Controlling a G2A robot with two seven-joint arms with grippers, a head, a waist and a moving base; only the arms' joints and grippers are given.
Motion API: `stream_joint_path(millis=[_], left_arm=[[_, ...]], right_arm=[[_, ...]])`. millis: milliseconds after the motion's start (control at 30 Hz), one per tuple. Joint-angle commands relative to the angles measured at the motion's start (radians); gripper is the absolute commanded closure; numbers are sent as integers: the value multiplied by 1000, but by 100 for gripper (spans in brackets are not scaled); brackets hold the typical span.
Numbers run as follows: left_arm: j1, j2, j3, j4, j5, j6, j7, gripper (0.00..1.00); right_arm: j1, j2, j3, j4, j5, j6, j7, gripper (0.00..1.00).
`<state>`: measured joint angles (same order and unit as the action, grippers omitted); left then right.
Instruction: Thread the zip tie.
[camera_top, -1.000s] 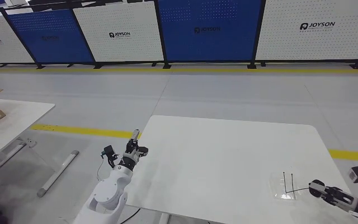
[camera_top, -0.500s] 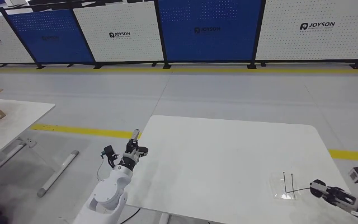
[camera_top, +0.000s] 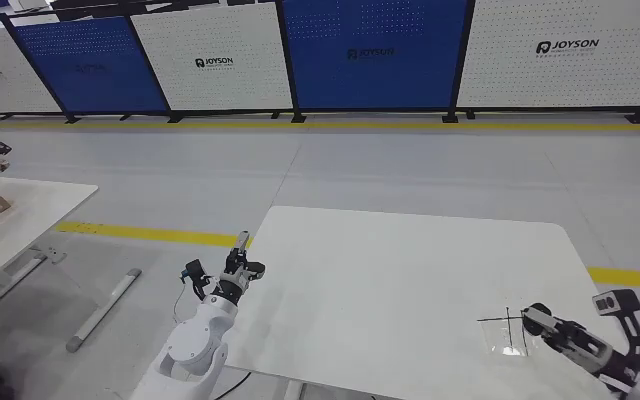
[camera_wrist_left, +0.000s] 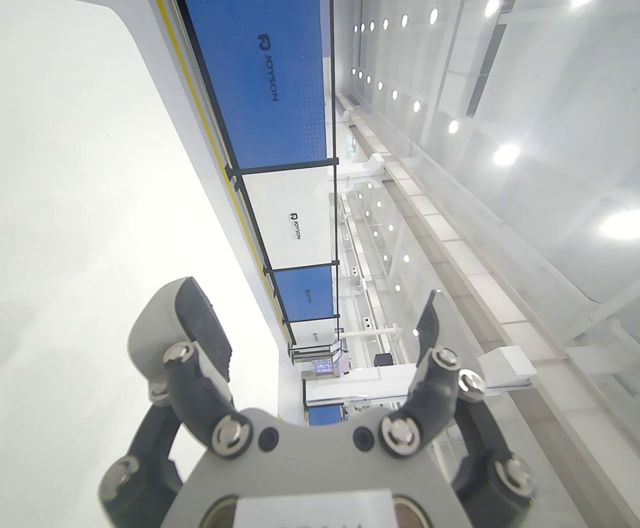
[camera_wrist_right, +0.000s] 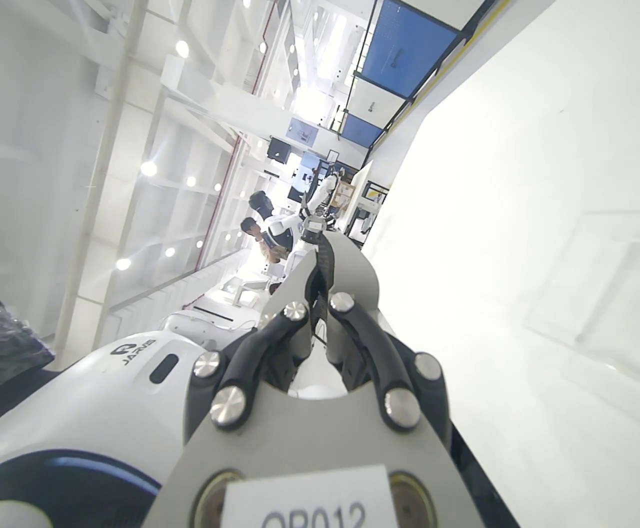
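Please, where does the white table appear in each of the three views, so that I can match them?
Top view: the white table fills the lower middle.
Left wrist view: the table is the bright surface beside the left gripper.
Right wrist view: the table is the bright surface beside the right gripper.
Shared landmark: the blue panels beyond the table.
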<state>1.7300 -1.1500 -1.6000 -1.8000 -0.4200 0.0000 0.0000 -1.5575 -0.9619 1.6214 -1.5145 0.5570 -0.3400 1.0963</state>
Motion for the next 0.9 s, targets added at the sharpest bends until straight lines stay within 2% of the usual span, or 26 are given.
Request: stream_joint_path(millis=[0,433,533,633,767,867], left_arm=[[0,0,0,0,0,0,0,0],[0,0,0,0,0,0,0,0],[0,0,0,0,0,0,0,0],[0,0,0,0,0,0,0,0],[0,0,0,0,0,0,0,0],[0,0,0,0,0,0,0,0]], right_arm=[[21,-8,-59,21,-10,0,-16,100],[21,-9,-60,20,-8,1,-22,100],[8,-19,-62,-8,38,0,-98,100],[-44,-41,-51,-85,46,0,-233,100],[-135,-81,-40,-216,-51,0,-403,100],[-177,-110,-49,-249,-116,0,-472,100]])
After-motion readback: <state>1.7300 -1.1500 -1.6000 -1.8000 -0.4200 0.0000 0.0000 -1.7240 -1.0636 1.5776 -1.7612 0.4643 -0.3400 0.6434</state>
